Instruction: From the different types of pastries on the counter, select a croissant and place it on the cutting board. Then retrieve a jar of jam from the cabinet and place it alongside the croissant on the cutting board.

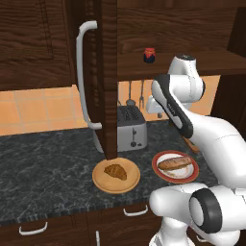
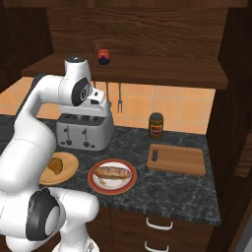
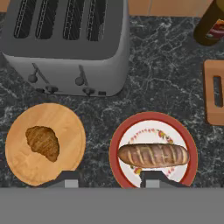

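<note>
Golden-brown croissant (image 3: 43, 142) lies untouched on round wooden disc (image 3: 26, 168), left of bread roll (image 3: 153, 155). Gripper (image 3: 109, 180), fingers apart and holding nothing, hangs high above both. Fingers should stay parted, centred over the crescent's ridged middle, then lowered squarely.

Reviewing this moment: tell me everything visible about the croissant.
The croissant is a small, dark golden-brown crescent with ridged folds, looking baked and flaky. It lies flat near the middle of a round tan wooden disc with a raised rim, touching only that disc. The disc sits on the dark marbled counter, in front of the grey toaster and beside a red-rimmed plate holding a long bread roll. Nothing grips it; the hand is above, apart from it.
</note>
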